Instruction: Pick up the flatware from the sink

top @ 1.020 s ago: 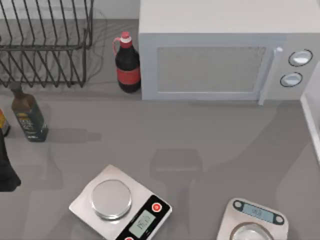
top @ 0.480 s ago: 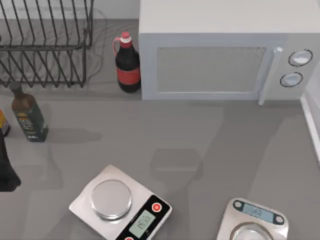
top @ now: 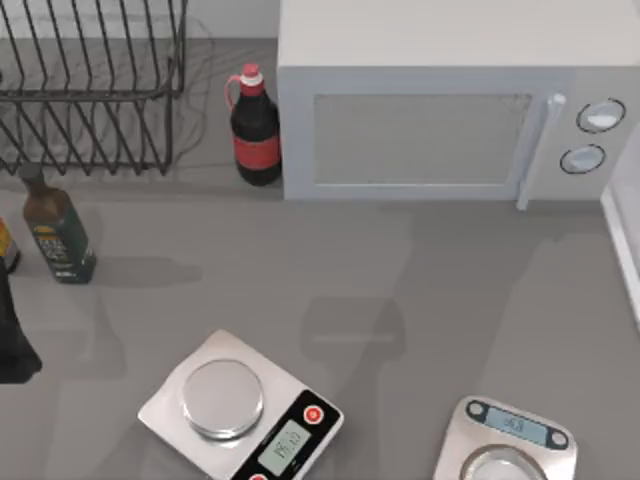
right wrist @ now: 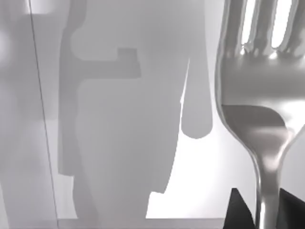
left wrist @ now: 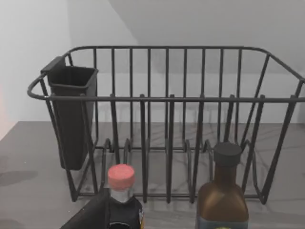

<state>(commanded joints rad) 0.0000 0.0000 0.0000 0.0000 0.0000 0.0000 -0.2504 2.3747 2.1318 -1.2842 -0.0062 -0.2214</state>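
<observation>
The flatware is a shiny silver fork point(right wrist: 259, 90), seen very close in the right wrist view with its tines pointing away from the wrist. Its thin handle runs down between the two dark fingers point(right wrist: 238, 212) of my right gripper point(right wrist: 264, 207), which is shut on it. Behind the fork is a pale, smooth surface crossed by shadows. My left arm point(top: 12, 335) stands parked at the far left edge of the top view. Its wrist view faces a dish rack.
A black wire dish rack point(top: 90, 90) stands at the back left and a white microwave point(top: 450, 100) at the back. A dark red-labelled bottle point(top: 255, 125) and a green bottle point(top: 58, 228) stand on the counter. Two kitchen scales point(top: 240, 410) point(top: 505, 445) sit at the front. A white rim point(top: 625, 250) runs along the right.
The arm shadows on the counter in front of the microwave have shifted. The left arm and the objects on the counter have stayed put.
</observation>
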